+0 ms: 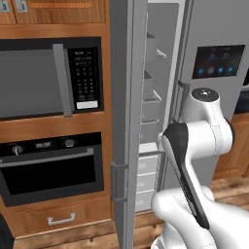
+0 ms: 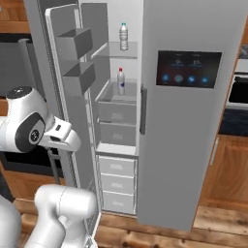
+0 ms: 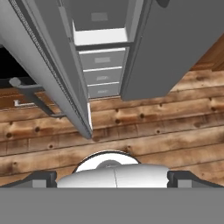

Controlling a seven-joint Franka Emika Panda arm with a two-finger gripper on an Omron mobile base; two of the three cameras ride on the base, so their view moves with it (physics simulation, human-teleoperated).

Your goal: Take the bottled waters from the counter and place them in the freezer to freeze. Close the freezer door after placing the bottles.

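Plastic bottled waters (image 2: 124, 37) on freezer (image 2: 118, 104) shelves — well apart from tool (image 3: 112, 176); jaws wide, empty

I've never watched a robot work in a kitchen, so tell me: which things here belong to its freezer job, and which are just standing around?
Part of the job:
- clear bottle, on an upper freezer shelf
- red-capped bottle, in a bin below
- freezer door, standing open
- gripper, open and holding nothing

Just standing around:
- microwave
- oven
- fridge door with touch display
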